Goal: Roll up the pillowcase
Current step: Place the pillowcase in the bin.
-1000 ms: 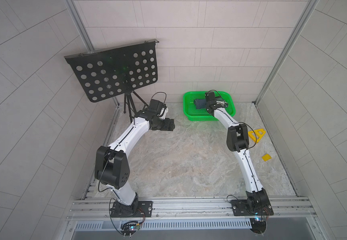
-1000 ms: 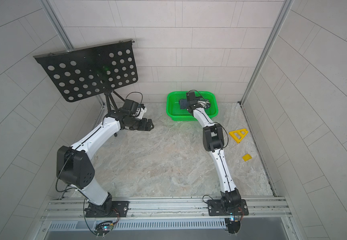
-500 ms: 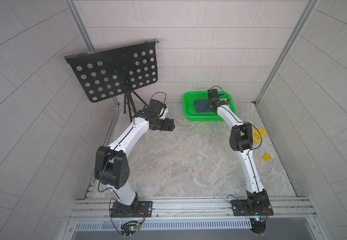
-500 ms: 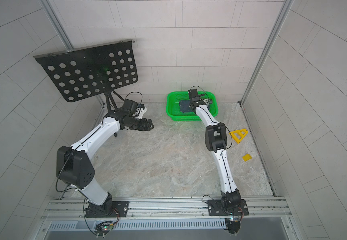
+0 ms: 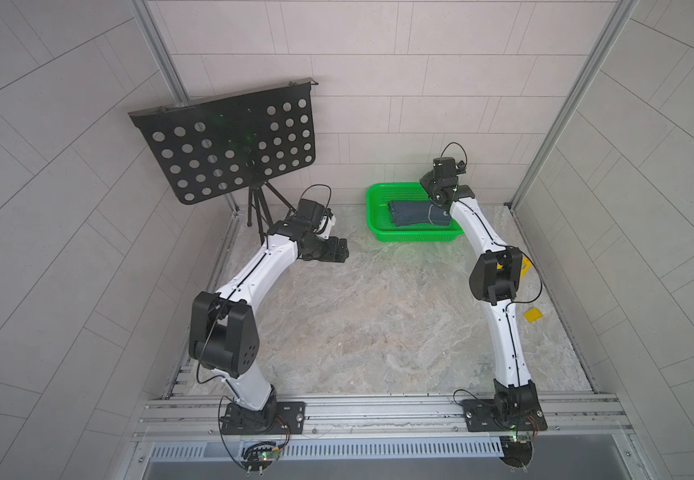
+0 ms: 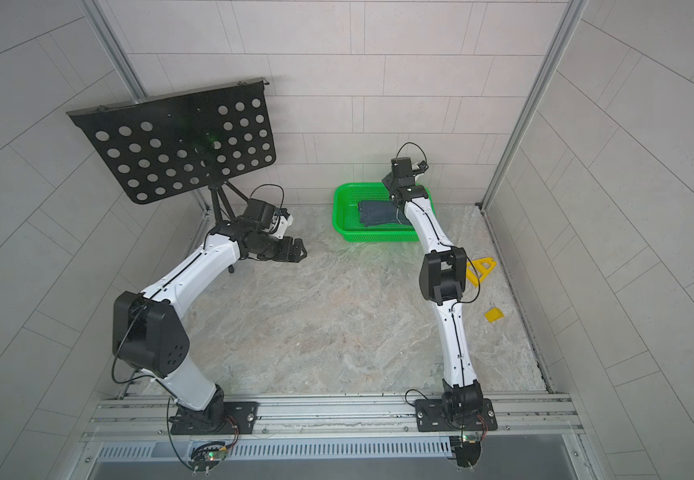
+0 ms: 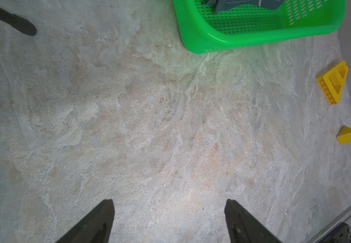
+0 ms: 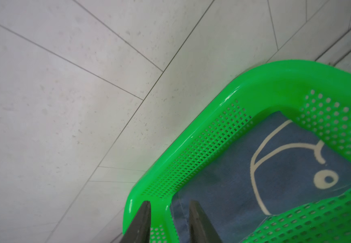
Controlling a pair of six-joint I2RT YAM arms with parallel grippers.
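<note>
The pillowcase (image 5: 414, 214) (image 6: 378, 214) is a compact dark navy bundle lying inside the green basket (image 5: 412, 237) (image 6: 374, 237). Up close, a pale fish outline shows on the pillowcase (image 8: 223, 168). My right gripper (image 5: 441, 201) (image 8: 169, 205) hangs over the basket's back right corner. Its jaws stand a narrow gap apart, with the green basket (image 8: 275, 73) wall and the cloth's edge showing between them; no grip on either shows. My left gripper (image 5: 343, 253) (image 7: 169, 207) hovers wide open and empty over the bare stone floor, well to the left of the basket (image 7: 254, 37).
A black perforated music stand (image 5: 229, 145) rises at the back left on a tripod, one leg (image 7: 12, 23) close to my left arm. A yellow triangle frame (image 6: 480, 268) and a small yellow wedge (image 6: 494, 314) lie by the right wall. Tiled walls enclose the floor.
My right gripper has drifted from over the basket's middle toward its back right corner, and its jaws have narrowed. The left arm has not moved.
</note>
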